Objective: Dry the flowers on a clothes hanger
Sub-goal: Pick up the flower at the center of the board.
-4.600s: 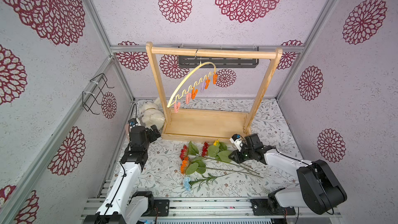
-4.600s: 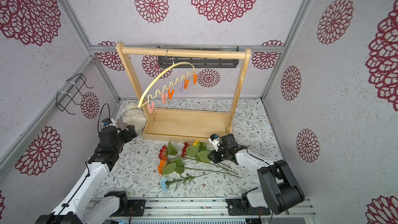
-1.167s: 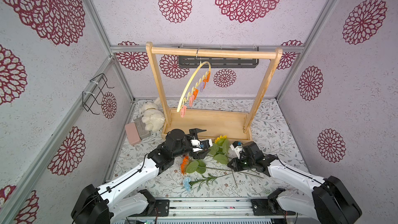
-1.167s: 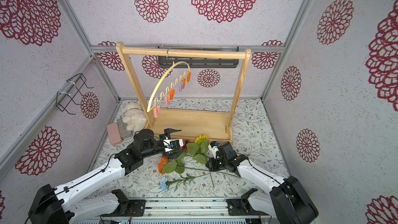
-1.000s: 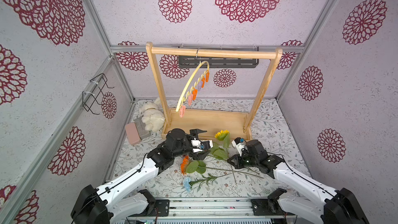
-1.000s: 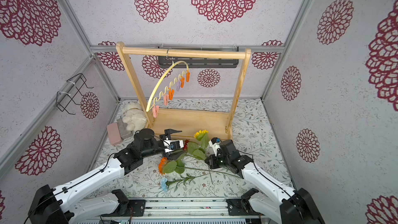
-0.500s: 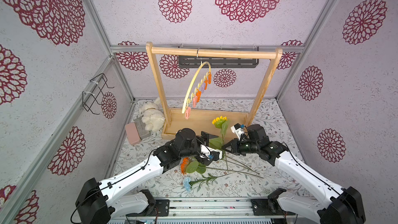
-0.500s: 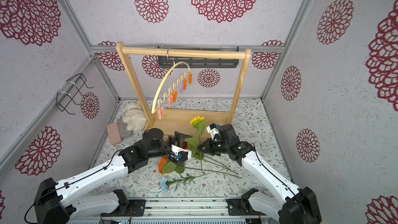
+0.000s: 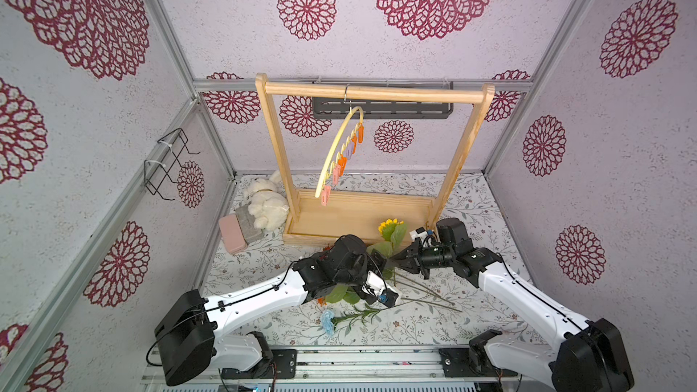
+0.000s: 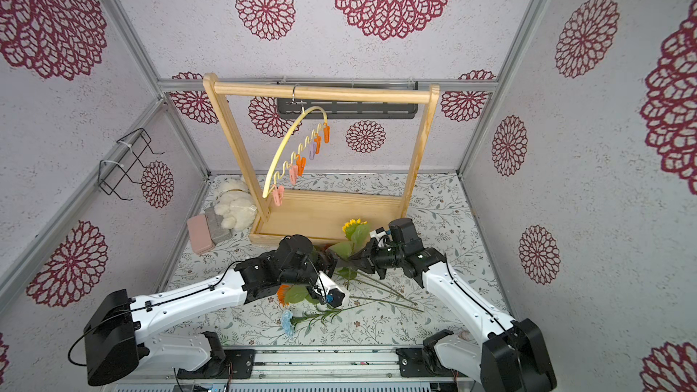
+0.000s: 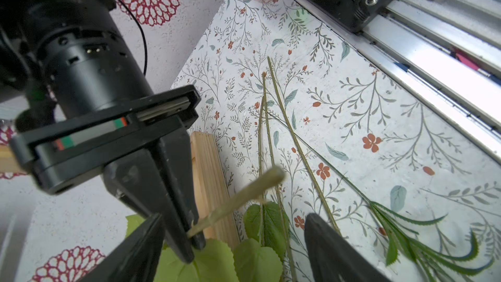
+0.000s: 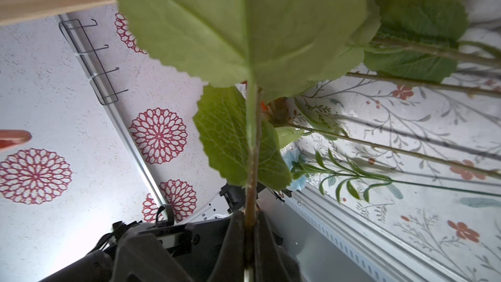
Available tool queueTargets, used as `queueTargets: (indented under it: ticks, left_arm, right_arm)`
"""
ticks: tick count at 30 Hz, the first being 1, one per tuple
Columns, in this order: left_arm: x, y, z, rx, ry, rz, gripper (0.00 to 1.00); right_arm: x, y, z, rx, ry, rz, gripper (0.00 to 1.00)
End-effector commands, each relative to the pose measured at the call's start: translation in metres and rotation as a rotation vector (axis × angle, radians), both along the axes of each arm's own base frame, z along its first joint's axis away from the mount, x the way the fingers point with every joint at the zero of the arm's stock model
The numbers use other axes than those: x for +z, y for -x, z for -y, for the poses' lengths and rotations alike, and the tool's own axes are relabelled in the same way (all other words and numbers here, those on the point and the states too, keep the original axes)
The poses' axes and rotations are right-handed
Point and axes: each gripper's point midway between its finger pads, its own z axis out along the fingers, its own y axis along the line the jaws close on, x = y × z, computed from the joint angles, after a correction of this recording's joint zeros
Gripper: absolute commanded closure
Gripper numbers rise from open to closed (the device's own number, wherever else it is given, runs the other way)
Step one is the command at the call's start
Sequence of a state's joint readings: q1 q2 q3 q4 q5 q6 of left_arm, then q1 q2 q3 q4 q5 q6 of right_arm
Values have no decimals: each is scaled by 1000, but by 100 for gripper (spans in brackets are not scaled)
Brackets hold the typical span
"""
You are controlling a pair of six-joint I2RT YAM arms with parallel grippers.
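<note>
At the table's [image 9: 415,329] six o'clock edge, the light blue flower [image 9: 327,320] and the other stems [image 9: 426,292] lie unpicked. Just beyond, the right gripper's [image 12: 249,214] fingers are clamped on the yellow flower's [image 9: 388,225] stem, its bloom pointing toward twelve o'clock. The left gripper's [image 11: 234,215] fingers stand apart with the stem's free end between them. This looks like a handover. The next move calls for closing the left gripper on the stem, so the right can let go; the clothes hanger [image 9: 341,156] hangs at twelve o'clock.

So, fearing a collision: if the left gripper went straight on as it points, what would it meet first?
Probably the yellow flower's stem, held by the shut right gripper; depth is unclear.
</note>
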State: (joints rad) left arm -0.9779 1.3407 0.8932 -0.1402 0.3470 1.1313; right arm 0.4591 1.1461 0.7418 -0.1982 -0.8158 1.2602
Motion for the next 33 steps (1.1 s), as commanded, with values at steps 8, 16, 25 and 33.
queueTargets:
  ticks: [8,16,25,33]
  left_arm:
    - [33,-4,17,19,110,49,61]
    - [48,-9,10,81,145,43,97]
    - [82,-25,-4,204,245,25,100]
    - [151,-54,-45,406,443,-88,100]
  right_arm:
    - [17,-5,-4,-40,-110,-51,100]
    - [21,-8,-5,-59,-143,-47,100]
    - [32,-12,-5,-76,-198,-7,78]
    - [74,-22,7,-115,-308,282,64]
